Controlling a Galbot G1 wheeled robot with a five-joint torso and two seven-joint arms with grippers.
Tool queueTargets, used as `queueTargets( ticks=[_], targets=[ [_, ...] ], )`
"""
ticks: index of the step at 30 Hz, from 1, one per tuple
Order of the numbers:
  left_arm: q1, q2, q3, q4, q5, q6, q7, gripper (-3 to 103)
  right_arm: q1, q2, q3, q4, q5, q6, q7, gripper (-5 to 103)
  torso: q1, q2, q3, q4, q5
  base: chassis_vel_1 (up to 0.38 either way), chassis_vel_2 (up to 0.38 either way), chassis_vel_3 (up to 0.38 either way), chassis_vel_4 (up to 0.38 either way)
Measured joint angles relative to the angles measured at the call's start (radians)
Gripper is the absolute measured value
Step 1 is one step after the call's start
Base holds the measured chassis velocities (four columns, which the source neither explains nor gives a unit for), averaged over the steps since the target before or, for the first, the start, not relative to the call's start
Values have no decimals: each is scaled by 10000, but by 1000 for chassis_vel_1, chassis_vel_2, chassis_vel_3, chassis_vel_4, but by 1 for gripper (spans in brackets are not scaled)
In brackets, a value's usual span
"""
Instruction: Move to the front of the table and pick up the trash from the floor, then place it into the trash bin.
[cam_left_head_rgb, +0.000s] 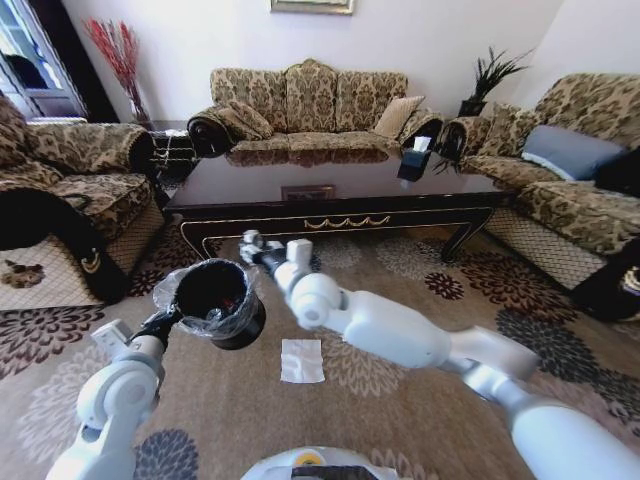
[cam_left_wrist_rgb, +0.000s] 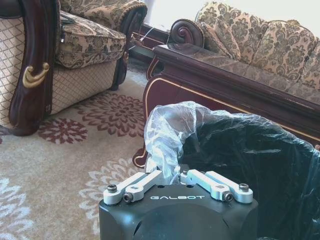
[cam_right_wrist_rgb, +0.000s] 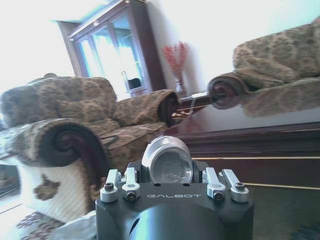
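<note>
Gleaming crinkled liner over black trash bin

I see the long dark brown wooden tabletop polished to a mirror gloss, with gold-coloured trim along its edge. The small round black bin looks like smooth plastic, and its thin clear plastic liner is crinkled and shiny. The tan flower-patterned carpet is matt, short-piled cloth. The flat white square napkin looks like soft matt paper. My left claw has brushed metal links on a matt black housing.
</note>
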Motion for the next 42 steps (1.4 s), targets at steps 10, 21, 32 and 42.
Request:
queueTargets(
  ticks=[10,21,32,42],
  targets=[
    [-49,-19,-5,16,6,0,-4,3,-111,573,-966,-331,-684,205,-42,50,0,0,0,-2,0,0,0,0,0],
    [-92,16,-36,27,-25,0,11,3,-244,514,-1262,-251,-863,248,158,93,0,2,0,-2,2,0,0,0,0],
    [-116,146,-384,176,-196,-18,33,3,-707,269,1154,-1718,-240,305,528,100,0,2,0,-1,2,0,0,0,0],
    [-166,131,-672,272,-457,-45,-57,3,-2986,16,3833,-3525,705,-1049,2590,100,0,2,1,-5,5,0,0,0,0]
  ],
)
